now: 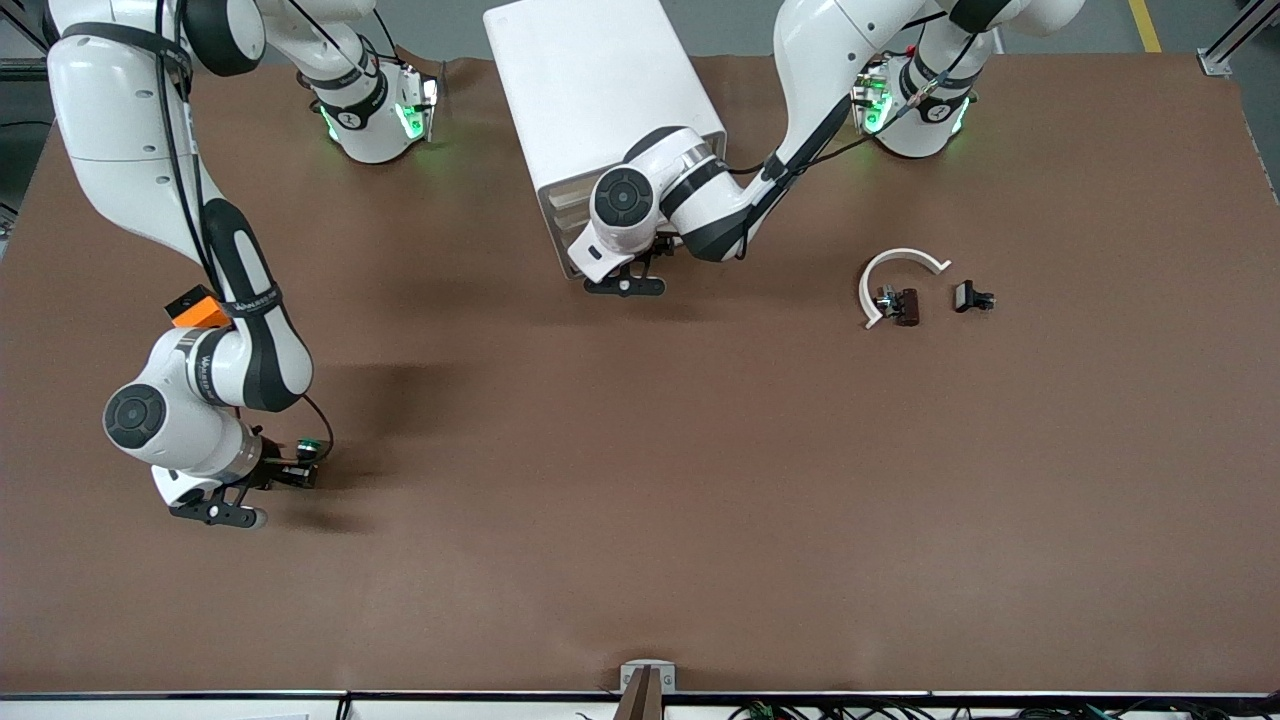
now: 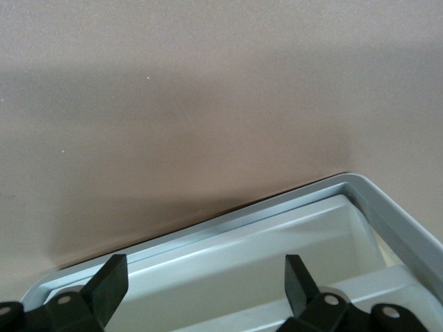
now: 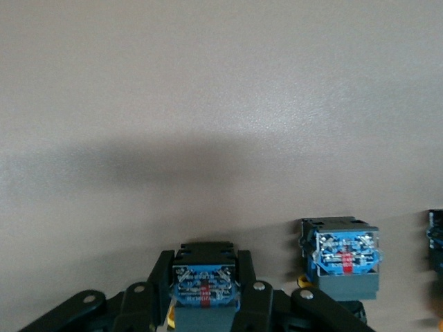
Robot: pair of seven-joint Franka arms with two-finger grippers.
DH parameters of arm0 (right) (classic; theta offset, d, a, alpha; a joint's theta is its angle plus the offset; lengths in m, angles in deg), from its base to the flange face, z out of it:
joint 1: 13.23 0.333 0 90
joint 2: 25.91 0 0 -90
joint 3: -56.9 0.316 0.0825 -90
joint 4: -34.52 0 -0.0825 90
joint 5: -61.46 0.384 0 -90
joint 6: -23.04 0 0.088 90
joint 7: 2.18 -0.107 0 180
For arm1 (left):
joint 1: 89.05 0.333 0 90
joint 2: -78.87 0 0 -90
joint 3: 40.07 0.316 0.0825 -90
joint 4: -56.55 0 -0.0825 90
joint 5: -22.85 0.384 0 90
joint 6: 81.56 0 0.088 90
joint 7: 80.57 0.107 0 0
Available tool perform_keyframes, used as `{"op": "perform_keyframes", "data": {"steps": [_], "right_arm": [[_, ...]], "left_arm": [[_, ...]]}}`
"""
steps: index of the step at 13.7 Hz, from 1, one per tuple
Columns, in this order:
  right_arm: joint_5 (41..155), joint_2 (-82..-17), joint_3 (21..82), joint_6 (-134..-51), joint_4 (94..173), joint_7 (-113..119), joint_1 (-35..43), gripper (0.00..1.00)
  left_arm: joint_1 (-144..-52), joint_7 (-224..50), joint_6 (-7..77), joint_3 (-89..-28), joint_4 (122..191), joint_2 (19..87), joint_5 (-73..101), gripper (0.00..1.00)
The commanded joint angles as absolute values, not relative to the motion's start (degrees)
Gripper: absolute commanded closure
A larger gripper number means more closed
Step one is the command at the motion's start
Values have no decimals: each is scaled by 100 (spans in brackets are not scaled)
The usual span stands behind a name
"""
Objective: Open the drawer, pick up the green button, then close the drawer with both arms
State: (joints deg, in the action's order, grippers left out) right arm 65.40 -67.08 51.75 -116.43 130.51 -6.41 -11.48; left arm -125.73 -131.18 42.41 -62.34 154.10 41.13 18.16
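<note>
The white four-drawer cabinet (image 1: 600, 80) stands at the table's back middle. My left gripper (image 1: 625, 285) is at its front, open and empty. In the left wrist view my left gripper (image 2: 204, 283) is in front of the white drawer fronts, which are shut. My left hand hides part of them in the front view. My right gripper (image 1: 300, 470) is low over the table toward the right arm's end. It is shut on the button (image 1: 310, 447), whose green cap shows there. In the right wrist view my right gripper (image 3: 203, 266) clamps the button's bluish base block (image 3: 203, 287).
A second button (image 3: 339, 259) lies close beside the held one, and a third (image 3: 436, 238) shows at the picture's edge. An orange block (image 1: 197, 308) sits by my right forearm. A white curved piece (image 1: 900, 265), a dark part (image 1: 905, 305) and a black clip (image 1: 972, 297) lie toward the left arm's end.
</note>
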Motion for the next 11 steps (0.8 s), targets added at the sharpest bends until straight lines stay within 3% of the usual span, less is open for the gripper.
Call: {"op": "perform_keyframes", "data": {"steps": [1, 9, 11], "right_arm": [[6524, -6695, 5242, -11688, 13094, -763, -1156, 100], [6524, -6695, 5242, -11680, 13094, -763, -1121, 100], [6524, -6695, 5242, -11697, 13085, -754, -1156, 1]], "left_arm": [[-12570, -13101, 4228, -6310, 15393, 4126, 1591, 0], [-11368, -13102, 4228, -6205, 14936, 4336, 1774, 0], [-10885, -13119, 4228, -6205, 14936, 4494, 2195, 0]]}}
